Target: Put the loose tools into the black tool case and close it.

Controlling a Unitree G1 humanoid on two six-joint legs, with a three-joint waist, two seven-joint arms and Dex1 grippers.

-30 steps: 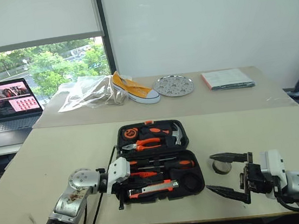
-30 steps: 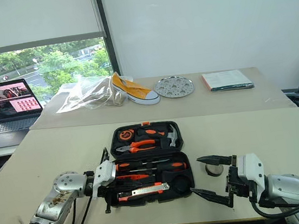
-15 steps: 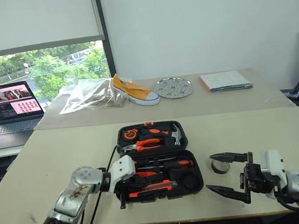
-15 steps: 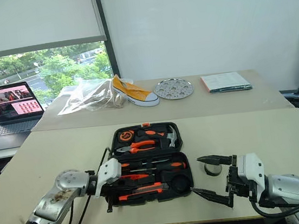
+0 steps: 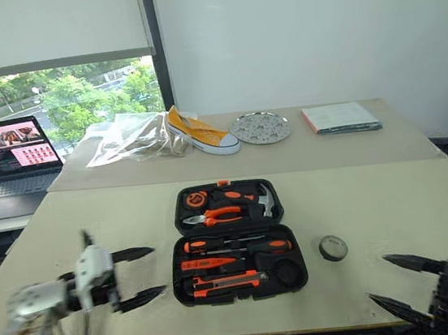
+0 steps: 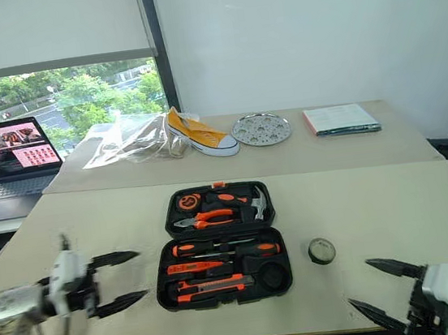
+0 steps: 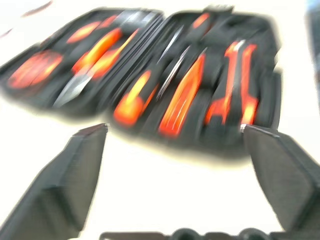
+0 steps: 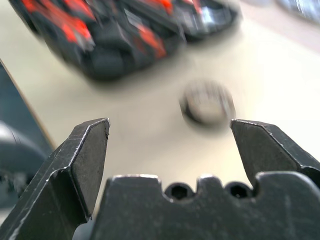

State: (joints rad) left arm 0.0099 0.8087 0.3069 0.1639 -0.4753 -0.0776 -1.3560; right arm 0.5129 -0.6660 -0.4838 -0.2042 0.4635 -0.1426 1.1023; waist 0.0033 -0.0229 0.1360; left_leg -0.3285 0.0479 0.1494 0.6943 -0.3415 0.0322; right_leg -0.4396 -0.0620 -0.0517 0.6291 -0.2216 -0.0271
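The case (image 5: pixel 235 240) lies open on the near tabletop (image 5: pixel 375 198), lid half toward the window, base half toward the robot. The lid half holds a round tape measure (image 5: pixel 194 198), pliers (image 5: pixel 213 215) and a hammer (image 5: pixel 264 199). In the base half two black-and-orange screwdrivers (image 5: pixel 237 240) lie crosswise, the orange screwdriver (image 5: pixel 207 262) on the near side of both at the left end, and the knife (image 5: pixel 228 281) along the near edge. The tape roll (image 5: pixel 333 247) sits on the tabletop just to the right of the case, apart from it.

The left pincer (image 5: pixel 137 274) hovers to the left of the case, fingers apart and empty, pointing toward it. The right pincer (image 5: pixel 401 280) hangs at the near right edge of the tabletop, fingers apart and empty, the roll beyond its tips.

On the far tabletop: a clear plastic bag (image 5: pixel 129 138), a yellow shoe (image 5: pixel 200 133), a metal plate (image 5: pixel 260 127) and a book (image 5: pixel 340 117); on a separate table at the left, a laptop.
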